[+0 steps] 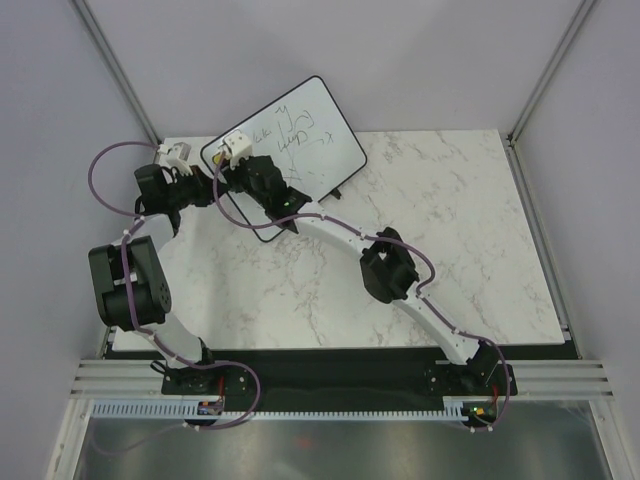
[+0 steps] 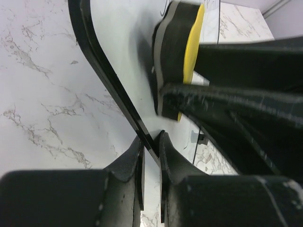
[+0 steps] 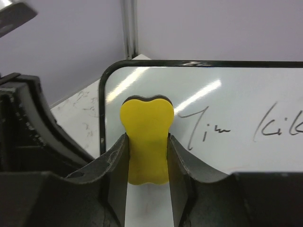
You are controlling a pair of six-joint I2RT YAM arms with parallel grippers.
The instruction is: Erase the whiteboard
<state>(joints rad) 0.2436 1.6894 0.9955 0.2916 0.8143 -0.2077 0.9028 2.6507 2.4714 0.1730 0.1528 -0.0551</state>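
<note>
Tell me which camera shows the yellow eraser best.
Right wrist camera: the eraser faces it, pinched in the right gripper against the whiteboard. Left wrist shows it edge-on; from the top the gripper hides it.

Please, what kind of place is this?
Probably a robot test cell in a lab: left arm and right arm mounted at a marble-pattern table, plain walls and metal frame posts around it.

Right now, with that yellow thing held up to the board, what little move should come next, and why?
Probably slide the eraser sideways across the handwriting. The right gripper is shut on the eraser near the whiteboard corner. The ink beside it is unwiped, and the left gripper pinches the board's rim, steadying it.
</note>
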